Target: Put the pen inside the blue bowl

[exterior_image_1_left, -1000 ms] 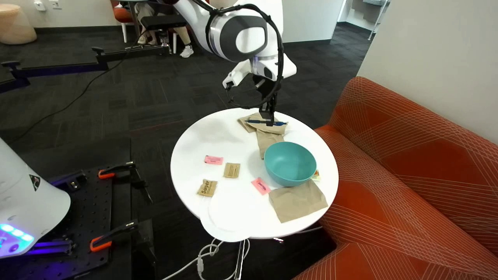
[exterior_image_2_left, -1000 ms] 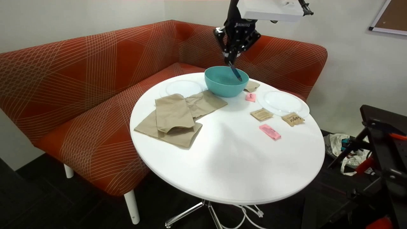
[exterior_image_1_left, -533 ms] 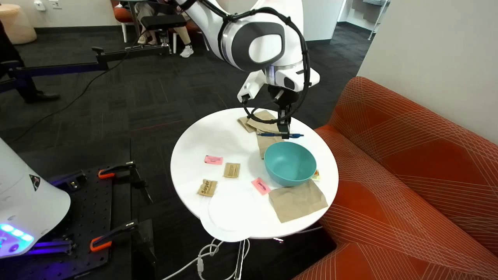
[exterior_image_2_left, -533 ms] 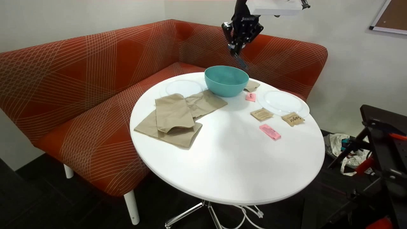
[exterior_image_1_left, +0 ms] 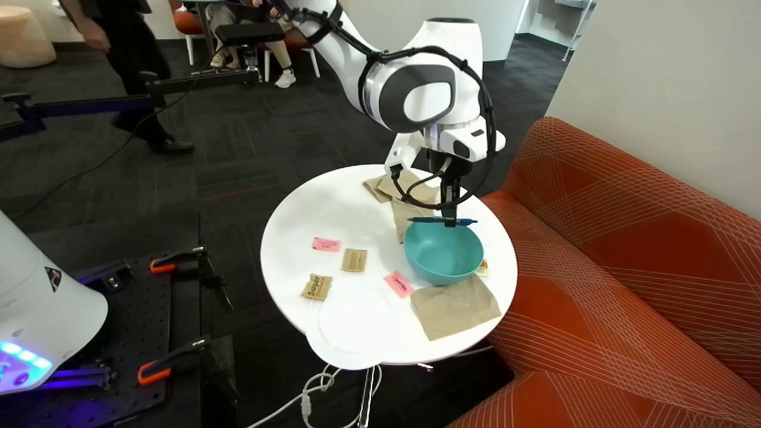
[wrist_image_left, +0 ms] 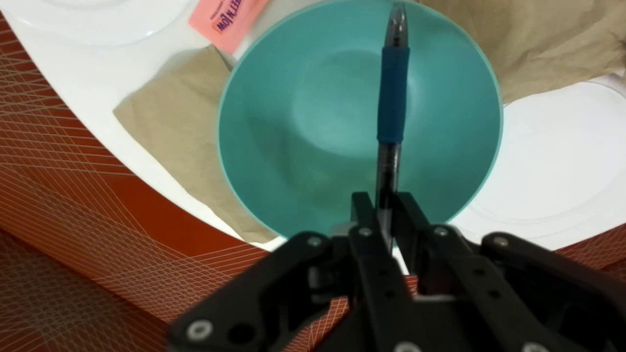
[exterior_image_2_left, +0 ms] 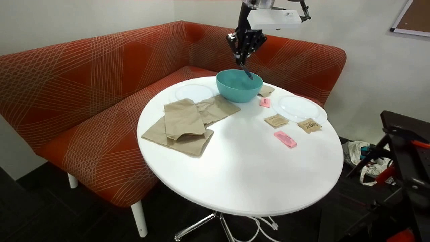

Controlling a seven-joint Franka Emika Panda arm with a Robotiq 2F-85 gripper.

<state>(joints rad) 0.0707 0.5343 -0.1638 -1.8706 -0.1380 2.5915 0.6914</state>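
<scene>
Dark grey carpet (exterior_image_1_left: 255, 154) covers the floor, and a rust-red upholstered sofa (exterior_image_2_left: 111, 90) crossed by fine pale lines bends round a circular white table (exterior_image_2_left: 262, 174). Over the table reaches a white robot arm (exterior_image_1_left: 428, 98), ending in a black two-fingered gripper (wrist_image_left: 385, 200). One translucent round plate (exterior_image_1_left: 349, 336) juts past the table's edge; a second plate (exterior_image_2_left: 192, 93) lies by the sofa-side edge. Near that edge stands a smooth teal-blue bowl (exterior_image_2_left: 239, 95), upright. Folded brown paper napkins (exterior_image_2_left: 184, 119) overlap by the left edge in an exterior view, and a single napkin (exterior_image_1_left: 458, 309) lies just beside the bowl.

The gripper is closed on the barrel of a slim pen (wrist_image_left: 392, 93) with a blue grip and grey tip, fingertips pressed to both sides. The pen hangs over the bowl's mouth, slanting in an exterior view; whether it touches the rim I cannot tell.

Among the smallest things, a tan paper packet (exterior_image_1_left: 317, 286) by the first plate's rim reads "Sugar"; a pink paper packet (wrist_image_left: 227, 22) just beside the bowl shows "EET'N LOW" in the wrist view.
</scene>
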